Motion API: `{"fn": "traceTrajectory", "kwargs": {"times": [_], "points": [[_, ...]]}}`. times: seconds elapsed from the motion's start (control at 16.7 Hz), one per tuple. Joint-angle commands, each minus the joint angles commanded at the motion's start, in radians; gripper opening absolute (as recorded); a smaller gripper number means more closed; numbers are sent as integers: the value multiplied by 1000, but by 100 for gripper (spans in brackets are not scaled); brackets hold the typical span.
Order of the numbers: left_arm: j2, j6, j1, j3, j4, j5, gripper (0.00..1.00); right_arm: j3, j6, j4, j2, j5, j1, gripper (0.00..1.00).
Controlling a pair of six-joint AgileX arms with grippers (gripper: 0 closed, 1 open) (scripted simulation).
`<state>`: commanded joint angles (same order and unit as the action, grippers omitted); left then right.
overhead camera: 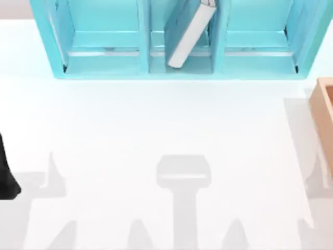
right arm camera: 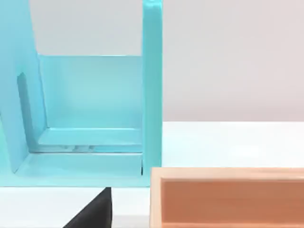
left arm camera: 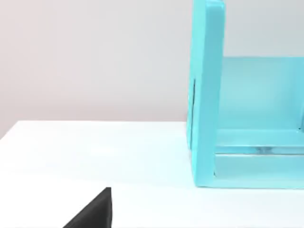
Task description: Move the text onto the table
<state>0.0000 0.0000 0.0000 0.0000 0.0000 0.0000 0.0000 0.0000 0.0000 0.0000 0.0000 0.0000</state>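
Text point(overhead camera: 188, 32) leaning tilted in middle compartment of turquoise shelf point(overhead camera: 104, 65), off table point(overhead camera: 156, 120). Task not begun: reach, grasp, lift out. Left arm point(overhead camera: 8, 172) at left edge, perhaps parked; jaw states impossible to tell.

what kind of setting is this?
Likely a simulated tabletop test scene: a plain white table, a turquoise shelf unit with a book leaning in its middle bay, and a tan wooden box.

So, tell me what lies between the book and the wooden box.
In the top view, a turquoise shelf divider and bare white table separate the book from the wooden box.
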Motion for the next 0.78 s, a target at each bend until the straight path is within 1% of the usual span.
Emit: {"fn": "traceTrajectory", "kwargs": {"times": [0.18, 0.36, 0.54, 0.78], "points": [[0, 0, 0, 0, 0, 0, 100, 5, 2, 5, 9, 4, 3, 100], [0, 0, 0, 0, 0, 0, 100, 52, 25, 45, 98, 35, 30, 100], [0, 0, 0, 0, 0, 0, 100, 136, 65, 117, 272, 91, 86, 100], [0, 0, 0, 0, 0, 0, 100, 293, 139, 248, 609, 192, 194, 100]]}}
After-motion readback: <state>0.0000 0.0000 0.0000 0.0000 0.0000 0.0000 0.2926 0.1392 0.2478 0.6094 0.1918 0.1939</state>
